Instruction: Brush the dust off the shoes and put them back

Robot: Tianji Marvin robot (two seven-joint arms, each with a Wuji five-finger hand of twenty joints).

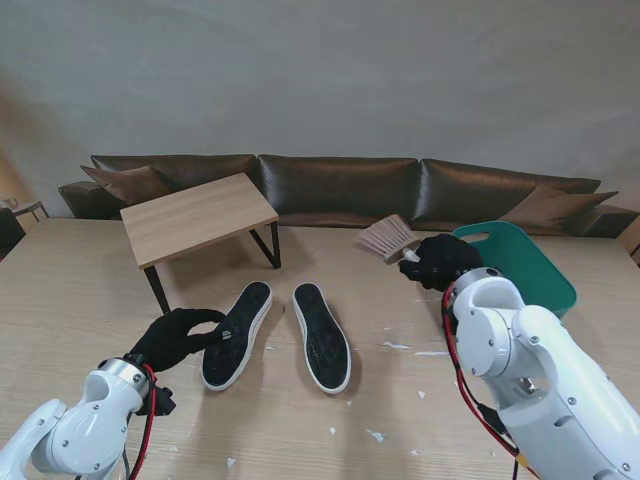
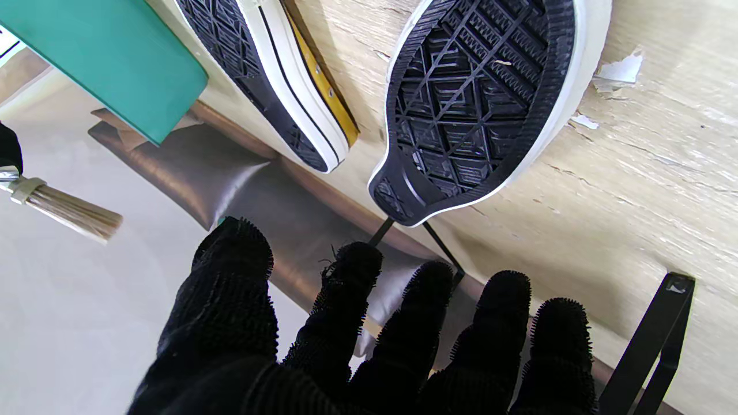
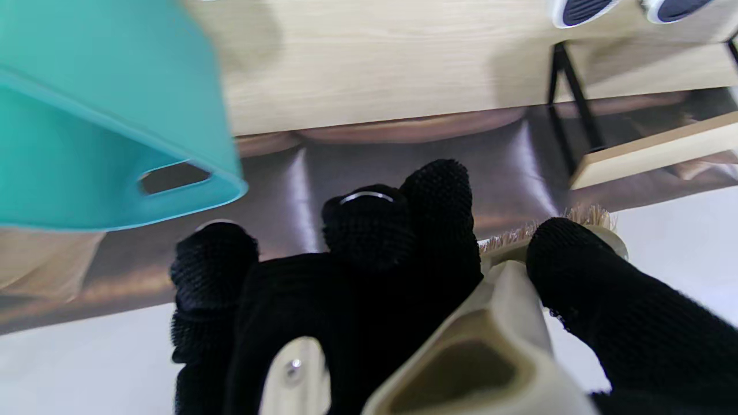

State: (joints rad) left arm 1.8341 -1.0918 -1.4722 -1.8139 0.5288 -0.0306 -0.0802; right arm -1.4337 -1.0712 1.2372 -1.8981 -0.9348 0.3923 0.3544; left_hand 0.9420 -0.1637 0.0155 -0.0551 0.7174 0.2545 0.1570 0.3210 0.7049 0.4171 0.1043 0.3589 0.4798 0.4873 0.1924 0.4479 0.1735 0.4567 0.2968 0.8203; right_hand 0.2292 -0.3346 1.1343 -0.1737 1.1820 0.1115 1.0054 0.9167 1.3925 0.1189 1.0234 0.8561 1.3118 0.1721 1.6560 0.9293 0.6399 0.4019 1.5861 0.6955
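Two black shoes with white rims lie sole-up side by side mid-table: the left shoe [image 1: 237,335] [image 2: 484,104] and the right shoe [image 1: 322,335] [image 2: 277,80], which shows a yellow side in the left wrist view. My left hand [image 1: 175,338] [image 2: 369,334] is open with its gloved fingers spread. It sits just left of the left shoe, holding nothing. My right hand [image 1: 440,262] [image 3: 369,288] is raised to the right of the shoes, shut on the handle of a cream brush [image 1: 388,238] [image 3: 496,334]. The brush's tan bristles point toward the sofa.
A teal basket [image 1: 525,265] [image 3: 98,115] stands by my right hand. A low wooden stand [image 1: 198,217] with black legs sits at the far left, and a brown sofa [image 1: 340,185] runs behind the table. White scraps [image 1: 398,346] lie near the shoes.
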